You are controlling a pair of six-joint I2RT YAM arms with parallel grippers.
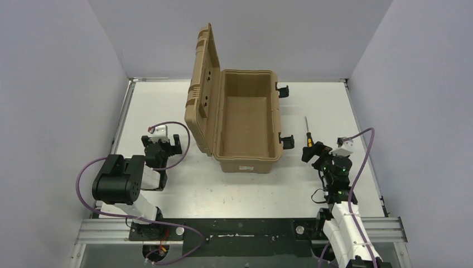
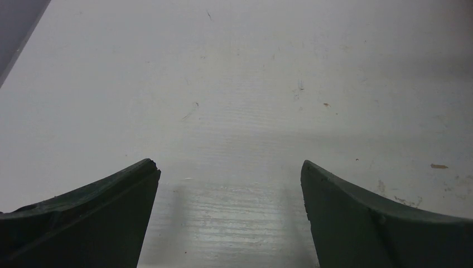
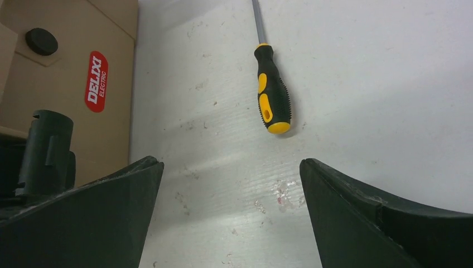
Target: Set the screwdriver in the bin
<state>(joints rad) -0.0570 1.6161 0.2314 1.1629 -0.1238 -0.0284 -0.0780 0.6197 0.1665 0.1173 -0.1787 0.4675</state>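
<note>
The screwdriver lies on the bench just ahead of the spread right tool, handle nearest, shaft pointing away

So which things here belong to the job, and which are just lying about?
Job: bin, lid open; screwdriver on the table beside it; right gripper, open, close to the screwdriver.
Not the job: left gripper, open over bare table; purple cables.

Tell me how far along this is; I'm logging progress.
Done: the bin has its lid open. In hand: the open right gripper sits just short of the screwdriver, which lies on the table beside the bin. Remaining: grasp, carry, drop it in. The left gripper is open, idle.
</note>
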